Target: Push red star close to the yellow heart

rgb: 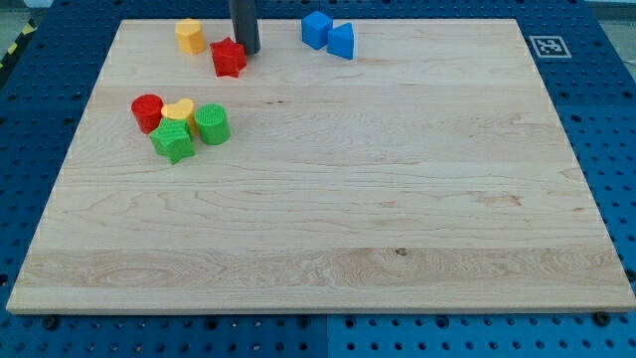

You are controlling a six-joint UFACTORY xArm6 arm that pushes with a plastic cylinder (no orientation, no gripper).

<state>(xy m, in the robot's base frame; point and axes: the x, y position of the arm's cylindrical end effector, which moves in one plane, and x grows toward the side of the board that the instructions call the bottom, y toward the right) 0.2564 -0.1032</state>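
The red star (229, 58) lies near the view's top left on the wooden board (397, 199). My tip (246, 51) stands right against the star's upper right side, touching or nearly so. The yellow heart (179, 110) lies lower left of the star, packed among a red cylinder (147, 111), a green star (173, 141) and a green cylinder (212, 123).
A yellow hexagonal block (190, 36) sits just left of the red star near the board's top edge. Two blue blocks, a cube-like one (316, 29) and a triangular one (341, 41), lie at the top, right of my tip.
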